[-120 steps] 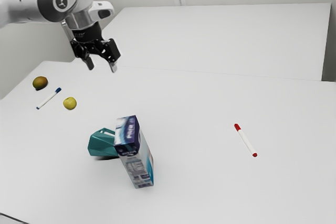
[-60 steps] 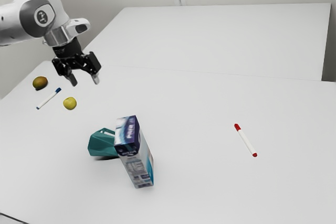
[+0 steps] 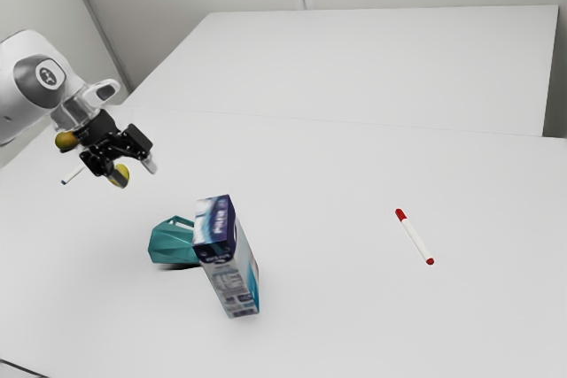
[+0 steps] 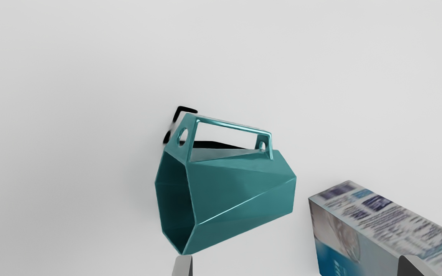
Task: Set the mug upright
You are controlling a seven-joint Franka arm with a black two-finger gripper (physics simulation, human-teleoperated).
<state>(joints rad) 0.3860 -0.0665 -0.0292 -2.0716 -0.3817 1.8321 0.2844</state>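
Brought the gripper [image 3: 134, 173] lower and a little farther toward the exterior view's left since the earlier frame; left the mug [image 3: 170, 242] and the carton [image 3: 235, 276] just where they were. Holding the fingers [image 4: 183, 264] wide apart, with nothing gripped. Can see the mug lying on its side on the table [image 3: 354, 316], near the upright carton (close, but with a gap between the two in the wrist view), mouth facing away from it and handle along one side. In the exterior view, find the mug partly behind the carton, the yellow fruit [image 3: 124, 171] and white marker [image 3: 73, 175] partly hidden behind the gripper, the brown fruit [image 3: 66, 141] near them, and the red-capped marker [image 3: 414, 236] well apart toward that view's right.
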